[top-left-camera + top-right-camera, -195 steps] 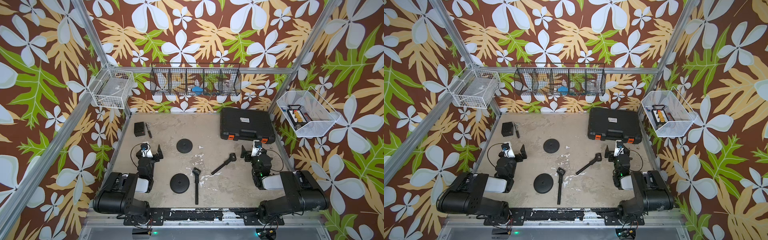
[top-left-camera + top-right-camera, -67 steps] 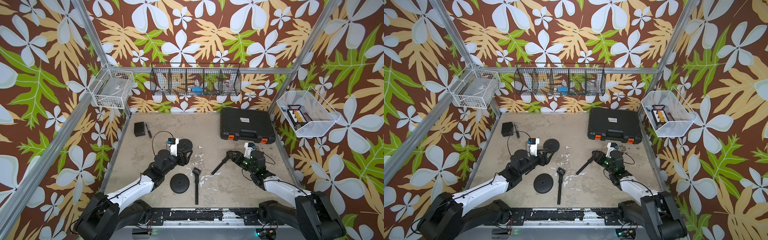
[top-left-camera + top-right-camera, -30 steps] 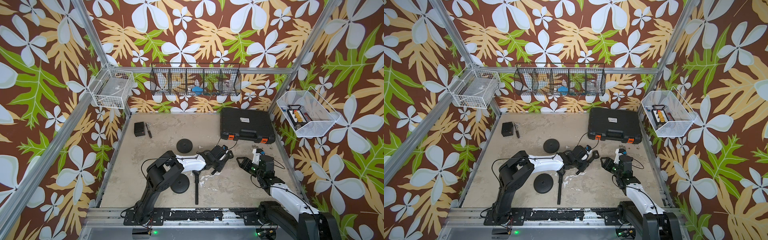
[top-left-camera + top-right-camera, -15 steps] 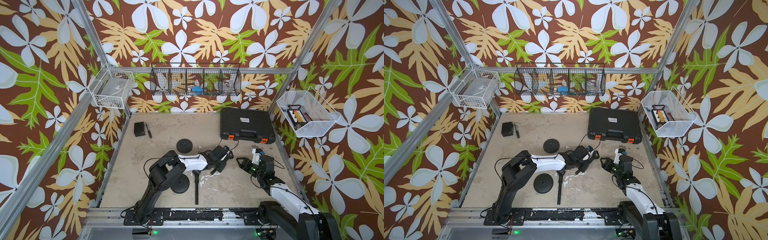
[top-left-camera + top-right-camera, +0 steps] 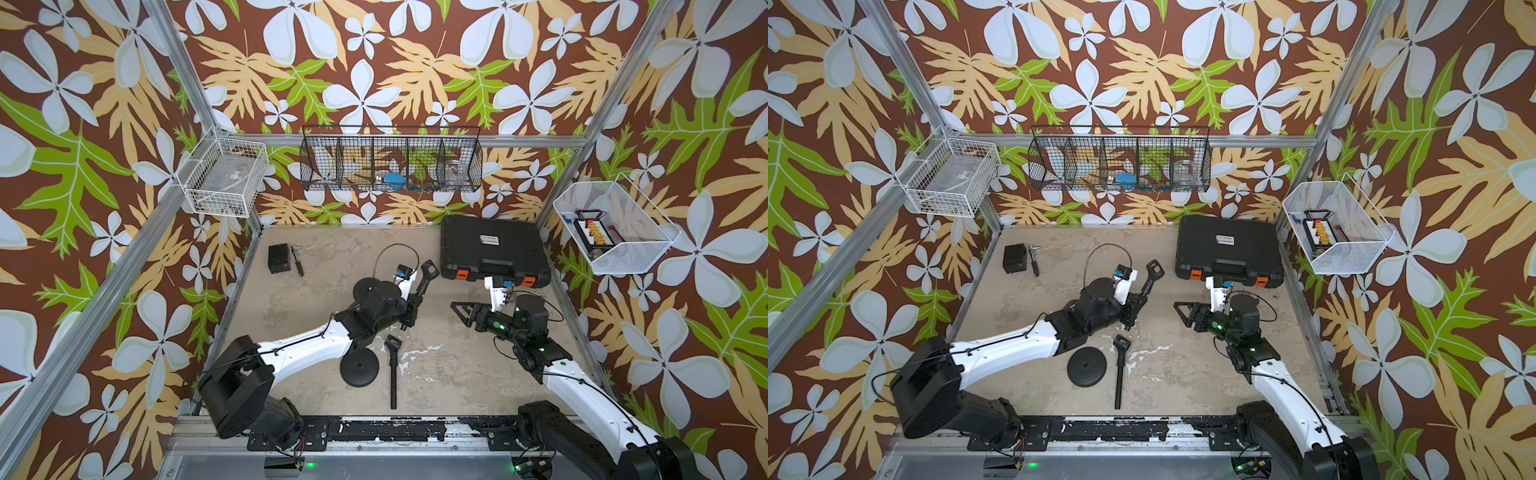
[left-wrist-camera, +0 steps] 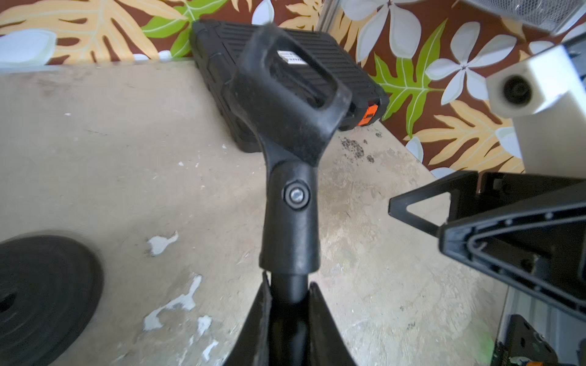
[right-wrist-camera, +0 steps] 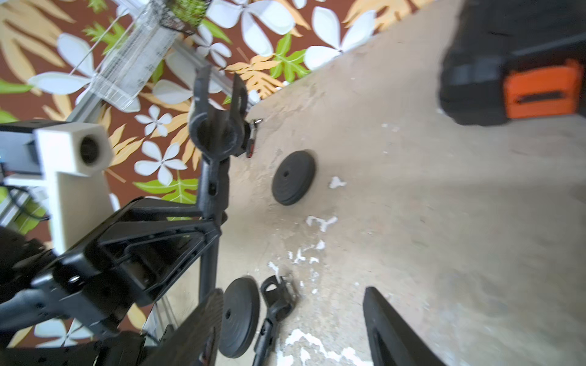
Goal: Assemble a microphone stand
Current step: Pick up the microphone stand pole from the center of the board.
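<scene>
Your left gripper is clamped on the clip pole, held above the tabletop centre. Your right gripper stands wide and empty, well right of it. A base lies nearer

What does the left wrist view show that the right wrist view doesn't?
Only left wrist: the silver pivot screw and the white label on the black hard case. Only right wrist: the second black clip-topped pole lying on the beige table. Both: the black clip-topped pole shut in the left pincer, the case's orange latch, a black round base, and the open right pincer.
</scene>
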